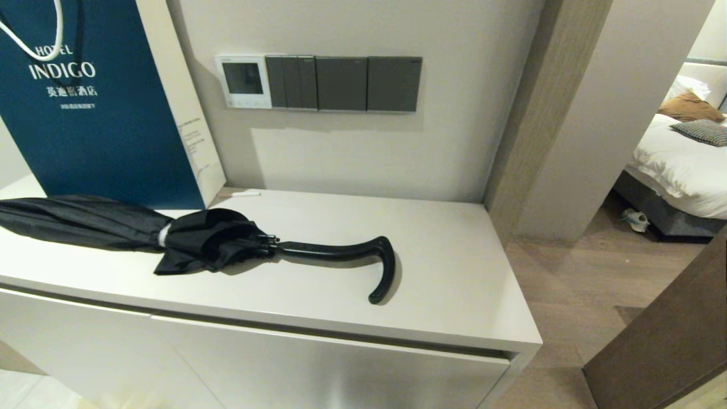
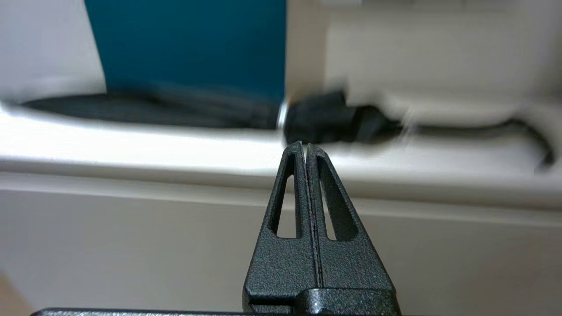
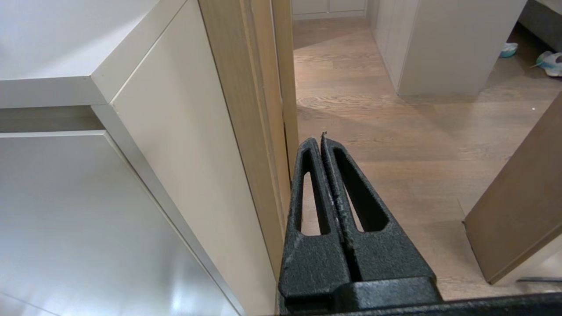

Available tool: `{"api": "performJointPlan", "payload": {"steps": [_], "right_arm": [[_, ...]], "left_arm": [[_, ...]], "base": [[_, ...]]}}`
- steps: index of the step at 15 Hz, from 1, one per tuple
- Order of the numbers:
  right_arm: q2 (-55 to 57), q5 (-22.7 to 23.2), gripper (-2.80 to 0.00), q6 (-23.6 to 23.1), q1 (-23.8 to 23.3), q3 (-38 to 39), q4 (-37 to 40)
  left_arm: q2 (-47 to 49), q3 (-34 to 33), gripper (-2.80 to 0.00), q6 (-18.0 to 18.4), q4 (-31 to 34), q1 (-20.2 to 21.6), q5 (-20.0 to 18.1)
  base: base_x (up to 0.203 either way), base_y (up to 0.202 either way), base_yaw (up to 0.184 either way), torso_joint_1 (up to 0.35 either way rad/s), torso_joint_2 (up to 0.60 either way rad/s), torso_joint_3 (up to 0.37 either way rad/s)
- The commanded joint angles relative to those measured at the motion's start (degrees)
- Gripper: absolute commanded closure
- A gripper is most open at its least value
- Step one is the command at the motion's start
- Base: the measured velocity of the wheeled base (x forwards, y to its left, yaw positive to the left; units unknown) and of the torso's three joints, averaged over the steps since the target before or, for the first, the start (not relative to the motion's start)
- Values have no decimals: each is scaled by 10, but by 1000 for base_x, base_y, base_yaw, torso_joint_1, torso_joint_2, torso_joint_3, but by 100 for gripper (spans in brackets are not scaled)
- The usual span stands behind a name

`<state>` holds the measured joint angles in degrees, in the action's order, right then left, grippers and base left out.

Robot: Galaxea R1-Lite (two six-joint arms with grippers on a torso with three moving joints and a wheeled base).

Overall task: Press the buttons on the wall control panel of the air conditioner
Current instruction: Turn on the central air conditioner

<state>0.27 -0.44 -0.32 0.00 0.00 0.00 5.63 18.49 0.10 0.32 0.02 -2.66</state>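
The white wall control panel hangs on the wall above the cabinet, with a dark grey screen. Its row of tiny pale buttons runs along its lower edge. Neither gripper shows in the head view. My left gripper is shut and empty, low in front of the cabinet front, pointing toward the umbrella. My right gripper is shut and empty, low beside the cabinet's right end, over the wooden floor.
Dark grey switch plates sit right of the panel. A black umbrella with a curved handle lies across the white cabinet top. A blue Hotel Indigo bag stands at the back left. A wooden door frame is at right.
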Motion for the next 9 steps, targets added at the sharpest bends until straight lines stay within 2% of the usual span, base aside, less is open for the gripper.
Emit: {"api": "performJointPlan", "payload": {"steps": [1, 2, 4, 7, 9], "right_arm": [[1, 0, 0, 0, 0, 1, 0], [1, 0, 0, 0, 0, 1, 0], [1, 0, 0, 0, 0, 1, 0], [1, 0, 0, 0, 0, 1, 0], [1, 0, 0, 0, 0, 1, 0]], "left_arm": [[98, 88, 0, 0, 7, 0, -6], [136, 129, 0, 0, 12, 0, -11], [174, 173, 0, 0, 16, 0, -24], [282, 238, 0, -2, 1, 0, -41], [292, 250, 0, -2, -4, 0, -46]], "base": [[0, 0, 0, 0, 0, 0], [0, 0, 0, 0, 0, 0], [0, 0, 0, 0, 0, 0], [0, 0, 0, 0, 0, 0], [0, 0, 0, 0, 0, 0]]}}
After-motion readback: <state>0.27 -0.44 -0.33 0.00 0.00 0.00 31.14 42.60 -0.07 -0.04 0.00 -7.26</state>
